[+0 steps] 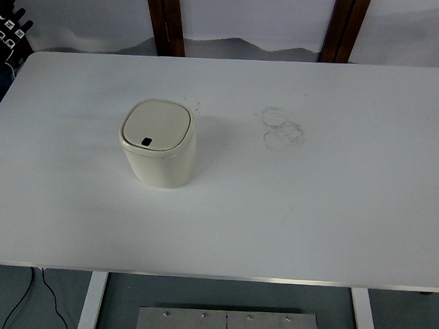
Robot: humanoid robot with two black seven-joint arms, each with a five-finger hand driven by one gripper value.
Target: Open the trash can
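Note:
A cream trash can [159, 144] with rounded corners stands upright on the white table [313, 213], left of centre. Its flat lid is closed, and a small dark rectangle [146, 141] sits near the lid's front edge. Neither robot hand shows over the table, and nothing touches the can.
Faint ring marks [282, 129] stain the tabletop right of the can. A black shape with finger-like tips and white markings [7, 22] sits beyond the table's far left corner; I cannot tell what it is. Two dark wooden posts [165, 18] [343, 27] stand behind the far edge.

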